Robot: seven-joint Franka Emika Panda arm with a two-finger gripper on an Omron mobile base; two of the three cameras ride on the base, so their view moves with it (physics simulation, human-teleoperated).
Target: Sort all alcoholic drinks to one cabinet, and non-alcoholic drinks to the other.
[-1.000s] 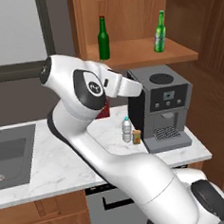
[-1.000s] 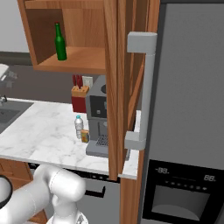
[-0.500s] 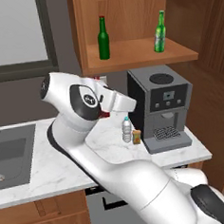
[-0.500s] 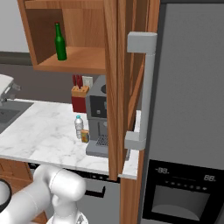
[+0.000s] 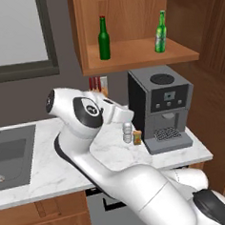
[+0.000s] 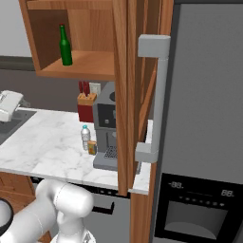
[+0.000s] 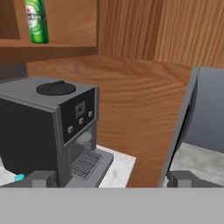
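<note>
We see a warm brown wooden wall cabinet [image 5: 129, 60] with visible grain and a smooth, lightly sheened shelf. On that shelf stand a dark green glossy glass bottle [image 5: 103, 39] and a brighter green glass bottle with a pale paper-like label [image 5: 161, 33]. Below the cabinet, a matt dark grey plastic-looking coffee machine [image 5: 162, 105] sits on a polished white veined marble counter [image 5: 47, 169], beside a small clear ribbed plastic bottle [image 5: 128, 133].

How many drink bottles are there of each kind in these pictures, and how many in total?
Green glass beer bottles: 2, the darker one and the bright green one, both upright on the cabinet shelf.
Clear plastic water bottles: 1, upright on the counter beside the coffee machine.
Total: 3
</note>
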